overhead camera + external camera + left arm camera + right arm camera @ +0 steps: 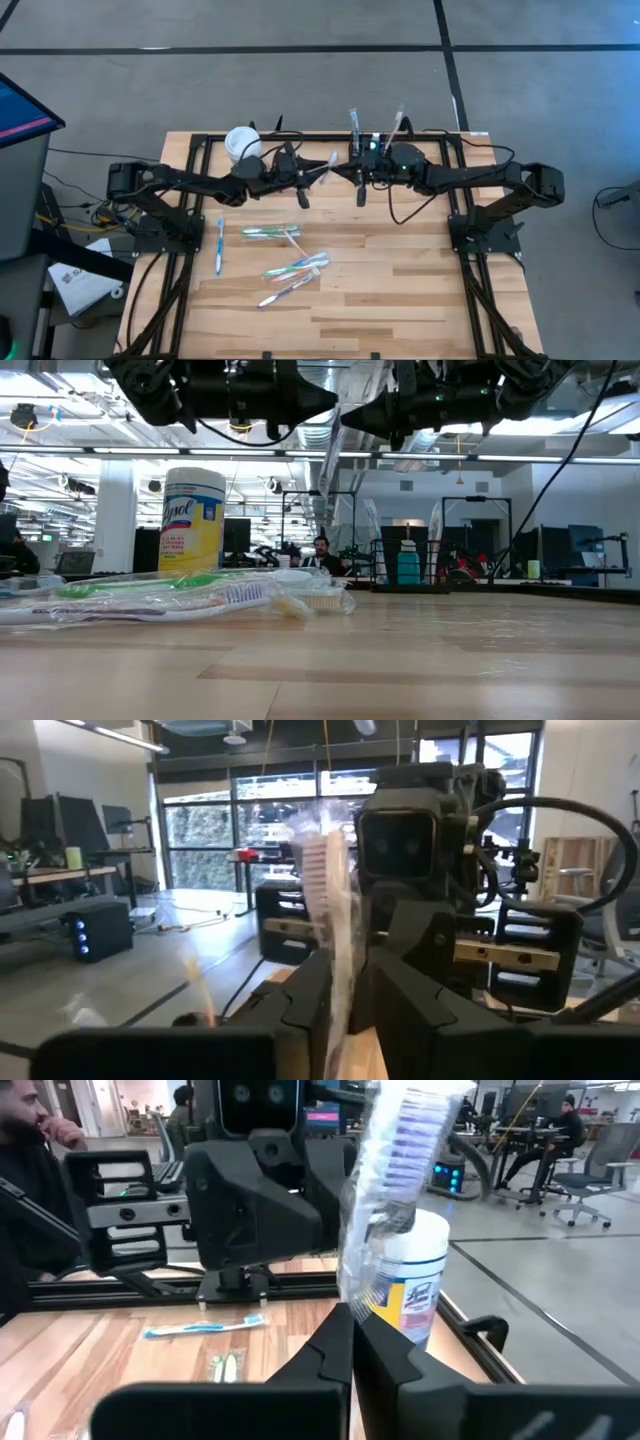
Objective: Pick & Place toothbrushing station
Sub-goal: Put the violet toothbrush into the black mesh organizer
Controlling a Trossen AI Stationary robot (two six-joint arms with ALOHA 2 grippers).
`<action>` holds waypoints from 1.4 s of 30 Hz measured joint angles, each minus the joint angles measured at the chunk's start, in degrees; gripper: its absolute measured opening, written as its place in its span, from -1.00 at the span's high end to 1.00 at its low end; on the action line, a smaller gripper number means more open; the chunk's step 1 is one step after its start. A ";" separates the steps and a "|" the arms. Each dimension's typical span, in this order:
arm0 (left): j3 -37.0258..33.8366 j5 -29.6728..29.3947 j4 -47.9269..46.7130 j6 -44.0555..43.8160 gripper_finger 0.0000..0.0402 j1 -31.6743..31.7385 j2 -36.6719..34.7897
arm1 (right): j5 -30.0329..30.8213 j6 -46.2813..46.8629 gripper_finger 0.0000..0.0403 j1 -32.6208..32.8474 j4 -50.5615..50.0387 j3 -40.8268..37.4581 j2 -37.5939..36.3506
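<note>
Above the far middle of the table (400,300), the two grippers meet nose to nose with one wrapped brush (328,168) between them. The right gripper (347,173) is clamped tight on it, as its wrist view shows. The left gripper (312,178) sits around the same brush, but whether it grips cannot be told.

The caddy (384,568) appears to stand at the far edge, largely hidden under the right arm in the high view. Two or so upright brushes (353,122) look to be lodged in it already, so the job seems partly done. The raised brush has not reached the caddy. Several loose brushes (290,265) lie mid-table, and a blue one (220,245) lies nearer the left edge. Judging by that, most of the work is left.

The table is pale wooden plank, bordered by black rails. A white tub (242,143) with a yellow label stands near the far left corner. Beyond is an open workshop with a grey floor marked by dark lines, with desks, screens, chairs and ceiling strip lights. A person (30,1170) sits close by in the right wrist view, and others sit farther off.
</note>
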 joint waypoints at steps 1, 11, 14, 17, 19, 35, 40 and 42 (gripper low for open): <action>-0.78 -0.02 -0.12 0.02 0.66 0.23 -1.05 | 0.00 0.00 0.99 -0.24 -0.14 0.00 0.00; -10.68 -0.17 0.14 -0.54 0.63 0.45 -12.05 | 1.96 0.00 0.99 -4.82 -1.39 0.00 0.00; -13.24 -0.17 -0.16 -0.61 0.64 0.34 -13.84 | 2.69 0.02 1.00 -6.81 -1.73 0.00 0.00; -14.80 -0.15 0.17 -0.66 0.66 0.15 -14.91 | 2.73 0.54 1.00 -8.59 -2.56 0.00 0.00; -15.57 -0.17 -0.06 -0.67 0.66 -0.13 -15.25 | 2.75 1.34 1.00 -9.89 -3.08 0.00 0.00; -15.85 -0.02 0.07 -0.66 0.67 -2.13 -15.31 | 4.31 2.12 1.00 -18.28 -7.90 0.01 -0.85; -15.85 -0.04 0.07 -0.66 0.67 -2.13 -15.29 | 4.33 2.10 1.00 -19.84 -10.60 0.02 -2.64; -15.85 -0.04 0.07 -0.66 0.67 -2.13 -15.28 | 4.46 2.00 1.00 -20.45 -11.86 0.02 -3.60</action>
